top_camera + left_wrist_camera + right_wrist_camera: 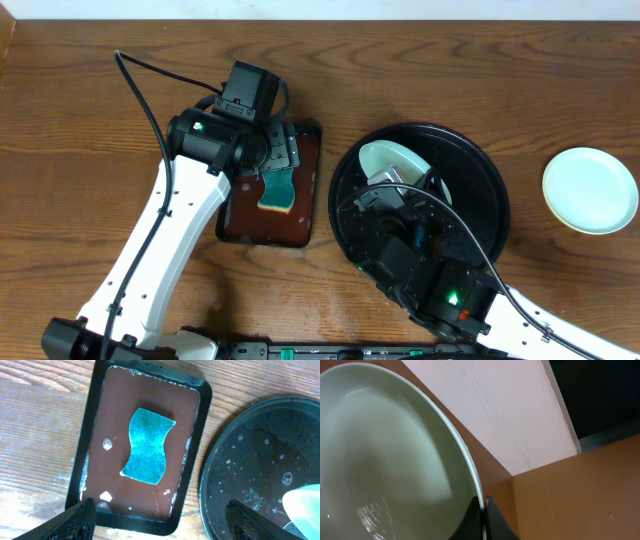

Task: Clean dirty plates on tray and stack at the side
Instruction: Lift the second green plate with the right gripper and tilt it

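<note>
Wooden surface [80, 100]: right claw [482, 510] pinches plate [385, 450] over tray [495, 190]; left claw [162, 520] hangs spread above sponge [146, 446]. Next, probably: grab, scrub.

Table [525, 110] lies open between tray [497, 170] and far-right plate [590, 190] (right arm [420, 270] overhangs tray).

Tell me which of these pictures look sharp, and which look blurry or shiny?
Overhead: evenly lit, sharp. Left wrist: crisp sponge, wet glints on the black tray. Right wrist: the plate sits so close it looks soft, with a faint sheen.
</note>
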